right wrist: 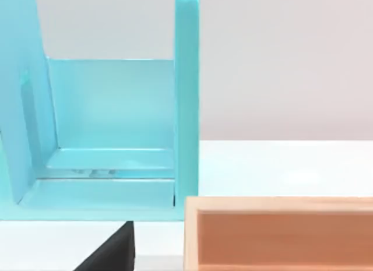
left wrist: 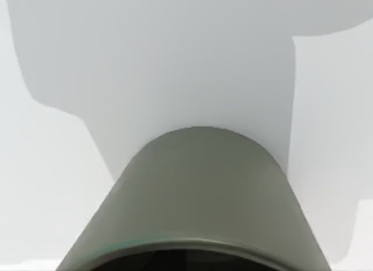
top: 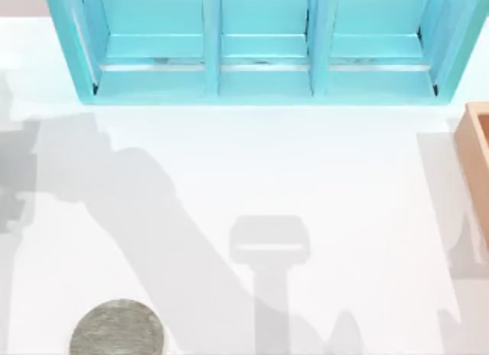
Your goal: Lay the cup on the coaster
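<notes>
Top view: we look down on a white table [top: 321,172]. The coaster [top: 117,327], a speckled grey stone-like disc, lies flat at the table's near edge, toward the left corner, partly cut by the frame. A turquoise shelf unit [top: 263,46] with three open compartments stands along the far edge, spanning most of the table's width. At the right edge, just short of the far right corner, we see part of a tan wooden box [top: 475,153]. Grey shadows fall across the left half and the near middle of the surface.

Left wrist view: the cup [left wrist: 201,195], dull grey-olive and cylindrical, sits directly in front of our left arm's camera, its wall running away from the lens and its dark opening nearest to it. White table surface [left wrist: 46,183] and a broad shadow lie beyond the cup. No finger appears here, so we cannot tell how our left claw is set, nor whether it holds the cup.

Right wrist view: our right arm's camera faces the right end compartment of the turquoise shelf unit [right wrist: 111,131], with the tan wooden box [right wrist: 280,233] just beside it on the white table [right wrist: 285,166]. A dark wedge [right wrist: 113,250] shows against the table in front of the shelf; we cannot identify it. How our right claw is set cannot be told.

The cup's place on the table, and its relation to the coaster, cannot be read here.
</notes>
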Robot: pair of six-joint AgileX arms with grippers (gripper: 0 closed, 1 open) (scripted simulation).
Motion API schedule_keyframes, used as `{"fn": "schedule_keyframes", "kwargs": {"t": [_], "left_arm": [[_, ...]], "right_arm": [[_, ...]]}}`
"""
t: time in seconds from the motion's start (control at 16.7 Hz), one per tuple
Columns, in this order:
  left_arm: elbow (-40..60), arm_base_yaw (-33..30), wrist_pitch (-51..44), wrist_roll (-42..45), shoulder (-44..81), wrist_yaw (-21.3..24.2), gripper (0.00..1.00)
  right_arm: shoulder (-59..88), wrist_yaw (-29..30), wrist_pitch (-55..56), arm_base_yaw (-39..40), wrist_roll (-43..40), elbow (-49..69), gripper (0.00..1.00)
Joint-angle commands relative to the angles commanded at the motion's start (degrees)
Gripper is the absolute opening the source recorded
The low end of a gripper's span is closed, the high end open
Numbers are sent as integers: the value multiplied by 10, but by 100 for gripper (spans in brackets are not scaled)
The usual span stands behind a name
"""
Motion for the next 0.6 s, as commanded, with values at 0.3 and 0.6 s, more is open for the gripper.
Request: {"fn": "schedule_keyframes", "kwargs": {"t": [0.3, 0.6], "left_arm": [[0, 0, 0, 0, 0, 0, 17], [0, 0, 0, 0, 0, 0, 0]], "right_arm": [[0, 0, 0, 0, 0, 0, 100], [0, 0, 0, 0, 0, 0, 100]]}}
